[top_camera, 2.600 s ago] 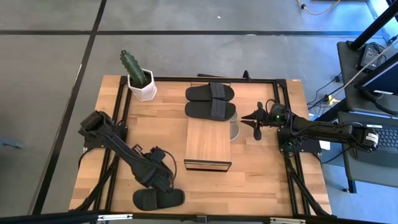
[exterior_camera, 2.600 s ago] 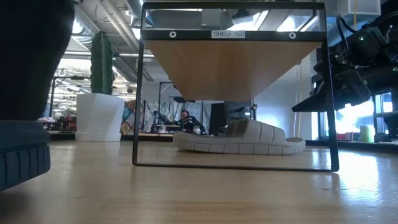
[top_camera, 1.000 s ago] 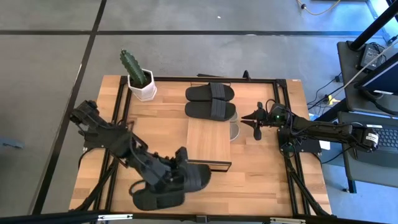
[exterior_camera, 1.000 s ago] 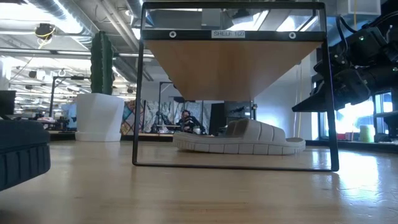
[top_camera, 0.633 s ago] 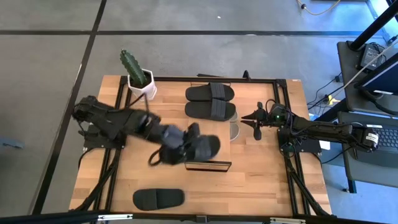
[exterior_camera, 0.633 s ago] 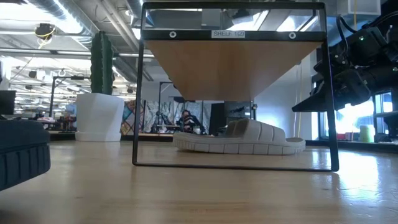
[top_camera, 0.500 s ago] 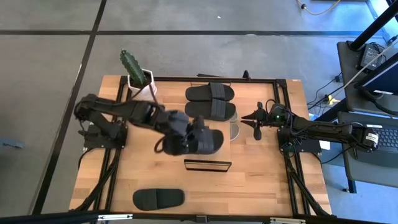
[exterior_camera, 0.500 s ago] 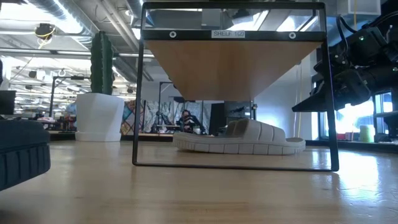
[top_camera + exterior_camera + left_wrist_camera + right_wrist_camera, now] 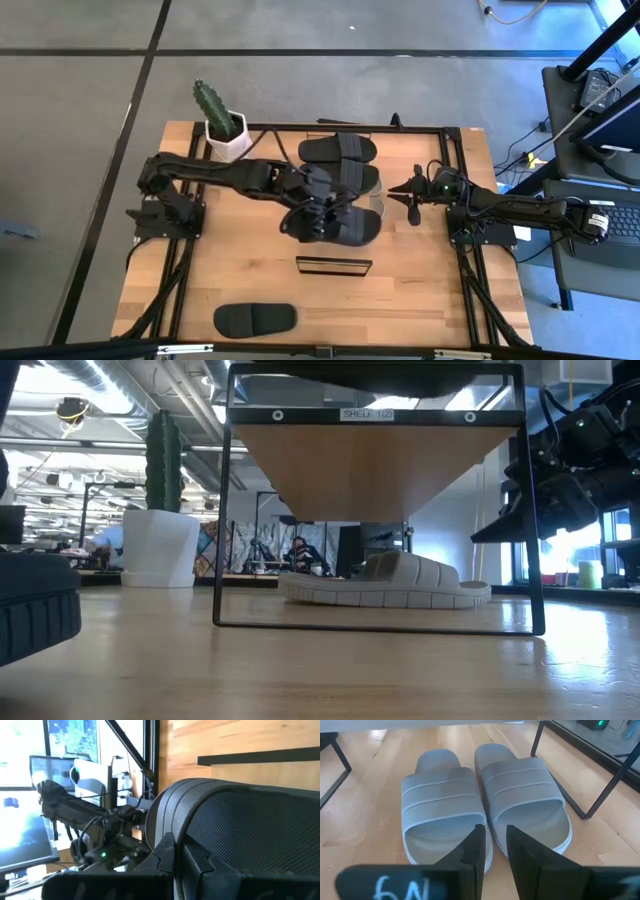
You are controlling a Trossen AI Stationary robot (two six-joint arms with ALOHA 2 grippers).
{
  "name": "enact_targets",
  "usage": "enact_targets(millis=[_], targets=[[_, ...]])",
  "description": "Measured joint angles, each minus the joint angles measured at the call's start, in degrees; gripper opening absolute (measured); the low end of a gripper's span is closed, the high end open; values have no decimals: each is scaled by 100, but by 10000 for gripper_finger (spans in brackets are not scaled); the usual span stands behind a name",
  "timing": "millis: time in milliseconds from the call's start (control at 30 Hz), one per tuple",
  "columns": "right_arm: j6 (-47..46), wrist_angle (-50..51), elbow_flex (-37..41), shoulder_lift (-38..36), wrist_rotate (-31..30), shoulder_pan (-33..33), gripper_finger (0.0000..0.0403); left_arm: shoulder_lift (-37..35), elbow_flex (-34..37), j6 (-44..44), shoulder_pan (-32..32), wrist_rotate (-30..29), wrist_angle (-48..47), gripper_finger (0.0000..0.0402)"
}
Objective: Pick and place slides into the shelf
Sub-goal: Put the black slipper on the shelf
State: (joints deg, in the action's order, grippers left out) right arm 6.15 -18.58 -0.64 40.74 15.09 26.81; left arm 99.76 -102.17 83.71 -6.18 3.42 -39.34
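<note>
Light wood tabletop [image 9: 250,270] carries the low shelf [image 9: 334,263], its plank top mostly hidden under the black slide [image 9: 345,226] that the left gripper [image 9: 318,215] holds above it, jaws clenched on the slide. Two more black slides [image 9: 338,149] lie on the back part of the shelf, another [image 9: 255,319] at the tabletop's near edge, and two beige-grey slides [image 9: 445,810] sit under the shelf. The rubber looks light, springy and grippy, likely best pinched at the strap or sole edge. The right gripper [image 9: 491,847] waits beside the shelf, jaws released.
</note>
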Motion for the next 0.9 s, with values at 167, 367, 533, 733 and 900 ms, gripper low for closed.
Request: enact_targets(millis=[167,367,533,733,900], targets=[[-2,109,0,1,0,0,80,243,0,75,-32,-48,161,2],[19,174,0,1,1,0,80,308,45,58,-193,-117,491,2],[24,290,0,1,0,0,80,307,438,-194,-379,-933,983,2],[35,288,0,1,0,1,80,303,656,-627,-452,-1098,1179,2],[35,287,0,1,0,2,80,301,824,-846,-473,-1320,1344,2]])
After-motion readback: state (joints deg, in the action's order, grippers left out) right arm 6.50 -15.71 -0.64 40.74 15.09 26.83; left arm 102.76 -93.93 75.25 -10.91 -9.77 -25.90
